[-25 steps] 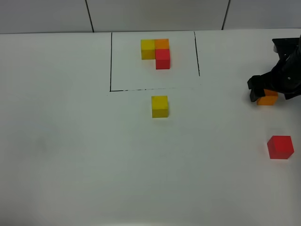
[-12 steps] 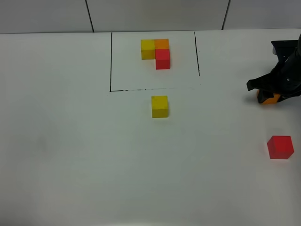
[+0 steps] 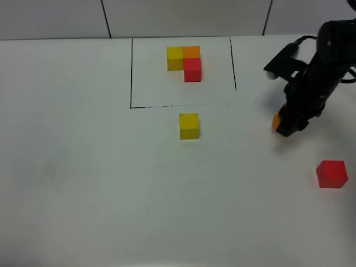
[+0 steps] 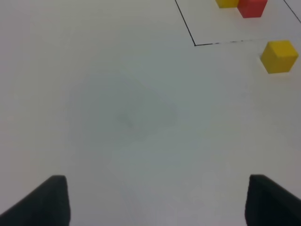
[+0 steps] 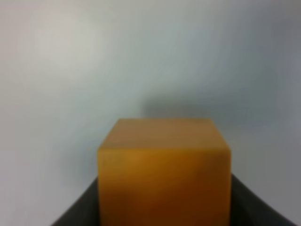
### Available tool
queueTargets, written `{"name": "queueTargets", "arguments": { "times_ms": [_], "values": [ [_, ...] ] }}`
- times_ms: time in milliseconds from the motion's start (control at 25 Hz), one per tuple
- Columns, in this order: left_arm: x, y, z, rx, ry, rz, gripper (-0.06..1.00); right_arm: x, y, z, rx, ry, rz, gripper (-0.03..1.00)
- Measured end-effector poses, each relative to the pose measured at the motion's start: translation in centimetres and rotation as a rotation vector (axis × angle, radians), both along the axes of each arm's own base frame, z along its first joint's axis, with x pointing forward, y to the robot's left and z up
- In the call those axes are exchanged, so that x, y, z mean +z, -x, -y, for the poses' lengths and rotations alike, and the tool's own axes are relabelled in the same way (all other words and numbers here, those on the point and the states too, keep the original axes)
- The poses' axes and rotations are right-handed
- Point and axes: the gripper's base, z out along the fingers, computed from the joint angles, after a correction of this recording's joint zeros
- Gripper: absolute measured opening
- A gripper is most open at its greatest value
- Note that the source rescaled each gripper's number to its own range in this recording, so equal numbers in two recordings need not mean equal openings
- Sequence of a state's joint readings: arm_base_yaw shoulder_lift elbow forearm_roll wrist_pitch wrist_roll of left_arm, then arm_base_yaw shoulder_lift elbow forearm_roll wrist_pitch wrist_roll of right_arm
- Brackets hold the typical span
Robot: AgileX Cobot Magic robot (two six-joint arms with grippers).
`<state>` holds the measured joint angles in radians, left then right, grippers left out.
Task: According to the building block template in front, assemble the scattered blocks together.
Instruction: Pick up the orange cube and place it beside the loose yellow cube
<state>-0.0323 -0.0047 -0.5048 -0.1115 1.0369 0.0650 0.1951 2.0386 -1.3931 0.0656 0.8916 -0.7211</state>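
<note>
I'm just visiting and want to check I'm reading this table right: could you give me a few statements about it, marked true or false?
1. The right hand grips the orange cube. True.
2. The loose yellow cube lies inside the outlined rectangle. False: it sits just outside its nearer line.
3. The loose red cube touches the yellow one. False: they lie far apart.
4. The left hand is open and empty. True.

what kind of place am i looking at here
Probably a robot test bench in a lab, though I can't be sure. A bare white table carries a black-lined box holding a small block model, a loose yellow cube lies nearby, and a black robot arm reaches over it.
</note>
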Motion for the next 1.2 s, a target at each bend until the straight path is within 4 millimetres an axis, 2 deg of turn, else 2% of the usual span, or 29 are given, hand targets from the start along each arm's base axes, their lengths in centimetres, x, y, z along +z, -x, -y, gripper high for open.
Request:
{"name": "queueTargets", "arguments": {
  "times_ms": [80, 200, 360, 560, 800, 1200],
  "values": [
    [0.0, 0.0, 0.0, 0.0, 0.0, 0.0, 0.79, 0.0, 0.6, -2.0, 0.168, 0.039, -0.005, 0.01],
    [0.0, 0.0, 0.0, 0.0, 0.0, 0.0, 0.79, 0.1, 0.9, -4.4, 0.331, 0.111, 0.033, 0.01],
    [0.0, 0.0, 0.0, 0.0, 0.0, 0.0, 0.79, -0.3, 0.2, -6.5, 0.45, 0.137, 0.055, 0.01],
    [0.0, 0.0, 0.0, 0.0, 0.0, 0.0, 0.79, -0.5, -1.1, -8.9, 0.56, 0.086, 0.05, 0.01],
    [0.0, 0.0, 0.0, 0.0, 0.0, 0.0, 0.79, -1.3, -2.1, -10.7, 0.608, 0.021, 0.032, 0.01],
    [0.0, 0.0, 0.0, 0.0, 0.0, 0.0, 0.79, -1.6, -2.1, -12.1, 0.64, 0.016, 0.069, 0.01]
  ]
}}
